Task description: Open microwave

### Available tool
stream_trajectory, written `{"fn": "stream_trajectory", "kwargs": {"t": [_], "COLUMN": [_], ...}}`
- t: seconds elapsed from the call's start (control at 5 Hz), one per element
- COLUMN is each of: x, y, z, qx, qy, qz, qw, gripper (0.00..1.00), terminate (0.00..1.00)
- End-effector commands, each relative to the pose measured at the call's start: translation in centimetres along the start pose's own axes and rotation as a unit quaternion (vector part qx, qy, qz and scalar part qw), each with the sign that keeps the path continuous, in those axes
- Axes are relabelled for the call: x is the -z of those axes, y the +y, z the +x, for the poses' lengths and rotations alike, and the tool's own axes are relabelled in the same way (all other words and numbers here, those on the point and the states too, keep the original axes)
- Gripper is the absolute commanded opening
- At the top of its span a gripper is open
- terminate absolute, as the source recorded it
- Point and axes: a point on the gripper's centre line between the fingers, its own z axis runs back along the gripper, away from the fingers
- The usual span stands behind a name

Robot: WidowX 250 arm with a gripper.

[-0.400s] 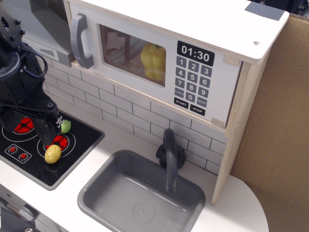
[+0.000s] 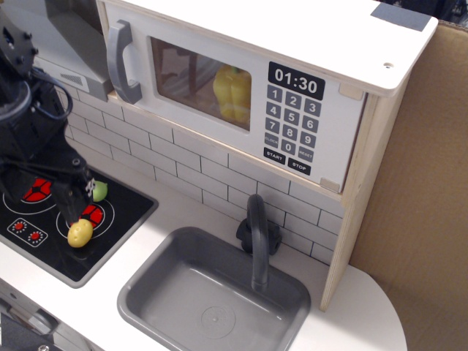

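Note:
The microwave (image 2: pixel 241 80) is a pale wooden box mounted above the tiled wall, and its white door is shut. The grey bar handle (image 2: pixel 121 61) is on the door's left edge. A yellow toy pepper (image 2: pixel 232 93) shows through the clear window. The black keypad (image 2: pixel 292 117) reads 01:30. My black gripper (image 2: pixel 73 196) hangs low at the far left over the black hob (image 2: pixel 44 219), well below and left of the handle. It touches nothing on the microwave. Its dark fingers blend into the arm, so their opening is unclear.
A yellow toy (image 2: pixel 80 232) and a green toy (image 2: pixel 99 191) lie on the hob right beside the gripper. A grey sink (image 2: pixel 146 300) with a dark tap (image 2: pixel 257 234) sits in the middle. A grey hood (image 2: pixel 73 36) is left of the microwave. A cardboard wall (image 2: pixel 431 183) stands on the right.
The arm has hardly moved over the hob. The microwave door has not moved.

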Motion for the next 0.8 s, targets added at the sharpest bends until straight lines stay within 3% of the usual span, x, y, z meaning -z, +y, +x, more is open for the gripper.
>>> {"fn": "stream_trajectory", "kwargs": {"t": [0.0, 0.6], "x": [-1.5, -0.7], "y": [2.4, 2.8], "z": [5.9, 13.0], "qx": [0.0, 0.031], "qy": [-0.039, -0.068], "qz": [-0.015, -0.011], "qw": [0.9991, 0.9971], "gripper": [1.0, 1.0], "terminate": [0.0, 0.0]}}
